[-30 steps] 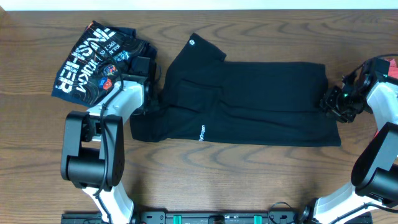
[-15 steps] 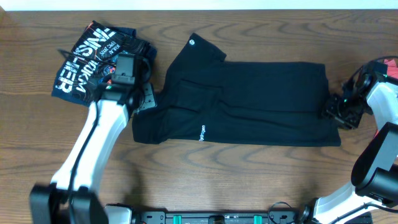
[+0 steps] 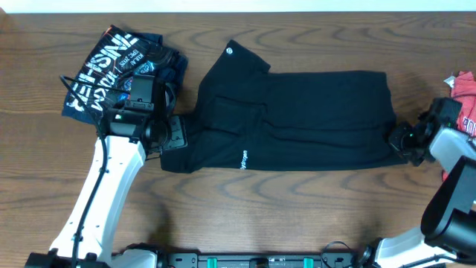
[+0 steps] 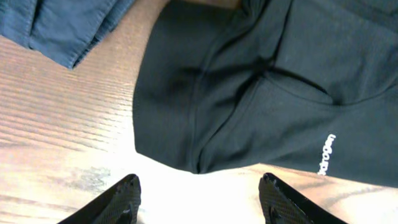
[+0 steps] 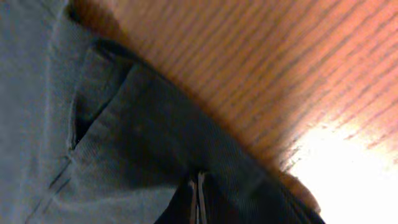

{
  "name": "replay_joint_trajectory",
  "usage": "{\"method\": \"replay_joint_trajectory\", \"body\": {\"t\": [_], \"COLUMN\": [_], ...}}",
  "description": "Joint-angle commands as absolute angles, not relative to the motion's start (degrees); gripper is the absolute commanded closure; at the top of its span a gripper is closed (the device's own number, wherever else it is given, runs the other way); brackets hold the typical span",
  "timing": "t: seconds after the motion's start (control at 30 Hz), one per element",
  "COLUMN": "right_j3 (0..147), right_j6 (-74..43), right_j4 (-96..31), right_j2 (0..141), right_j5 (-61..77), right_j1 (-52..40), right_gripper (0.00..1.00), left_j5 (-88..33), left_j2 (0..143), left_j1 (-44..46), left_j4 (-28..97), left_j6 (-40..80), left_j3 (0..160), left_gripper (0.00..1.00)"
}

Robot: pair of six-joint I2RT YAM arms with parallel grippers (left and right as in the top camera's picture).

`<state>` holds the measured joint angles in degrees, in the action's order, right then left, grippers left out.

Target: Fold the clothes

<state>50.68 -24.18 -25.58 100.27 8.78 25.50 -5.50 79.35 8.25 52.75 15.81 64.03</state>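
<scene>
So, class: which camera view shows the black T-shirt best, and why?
Overhead: almost the whole black T-shirt lies spread out, edge to edge. Left wrist shows only one corner with white text; right wrist only a blurred edge.

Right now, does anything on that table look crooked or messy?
Yes. The black T-shirt lies flat in a long band, but its left end is askew: one sleeve juts up at an angle. The navy printed garment beside it lies tilted and bunched, and a red one sits at the right edge.
</scene>
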Motion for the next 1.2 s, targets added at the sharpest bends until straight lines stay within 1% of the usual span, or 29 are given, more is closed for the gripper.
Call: {"method": "replay_joint_trajectory", "body": {"t": [0.0,0.03,0.1,0.23,0.33,0.4,0.53,0.63,0.7,0.73,0.8,0.87,0.9,0.97,1.1,1.17], "right_j3": [43.75,43.72,44.18,45.21,45.23,45.23,45.23,45.25,45.25,45.25,45.30,45.34,45.34,45.41,46.68,47.51], "right_j6": [-35.33,-37.08,-36.34,-32.53,-31.18,-30.46,-29.45,-29.21,-29.06,-29.06,-29.06,-29.06,-29.02,-28.40,-28.38,-28.34], "right_j4": [-31.75,-34.30,-37.34,-40.84,-41.85,-41.85,-41.54,-41.60,-41.60,-41.58,-41.52,-41.54,-41.56,-41.58,-43.00,-44.07], "right_j2": [105.23,105.23,105.14,104.84,104.22,103.61,102.59,102.24,102.21,102.21,102.21,102.21,102.21,102.21,102.21,102.21], "right_j5": [-2.87,-7.60,-12.43,-13.69,-13.72,-13.06,-11.57,-11.53,-10.55,-9.74,-8.38,-8.12,-8.16,-9.26,-10.52,-10.52], "right_j1": [27.31,28.62,31.59,37.41,40.10,40.97,40.51,40.05,40.05,40.05,40.05,40.05,40.07,40.27,41.67,42.24], "right_gripper": [0.99,0.99,0.99,0.99,0.99,0.99,0.99,0.99,0.99,0.99,0.99,0.99,0.99,0.99,0.99,0.99], "left_j5": [-7.55,-8.08,-8.62,-8.64,-9.52,-11.92,-14.72,-15.42,-15.38,-15.18,-13.96,-12.84,-12.03,-8.97,0.97,2.24], "left_j2": [79.75,79.75,79.79,79.79,80.42,81.41,84.68,88.60,91.72,93.32,96.29,98.98,100.05,101.36,101.12,100.38], "left_j1": [7.94,7.94,8.05,9.13,10.83,11.92,14.66,16.14,16.80,16.86,16.84,16.80,16.80,16.73,15.25,13.82], "left_j4": [54.13,54.65,55.68,56.90,56.27,54.19,42.68,40.56,39.86,39.16,37.76,37.17,37.32,39.64,47.94,51.00], "left_j6": [15.31,15.31,15.31,15.33,15.33,15.33,15.31,15.11,12.32,11.11,10.98,10.98,10.98,11.31,15.49,15.51], "left_j3": [63.99,63.99,63.96,62.52,59.72,57.69,52.80,51.57,51.53,51.53,51.53,51.53,51.55,51.55,51.57,51.66], "left_gripper": [0.37,0.37,0.37,0.37,0.36,0.36,0.36,0.36,0.37,0.42,0.55,0.71,0.76,0.94,0.94,0.94]}}
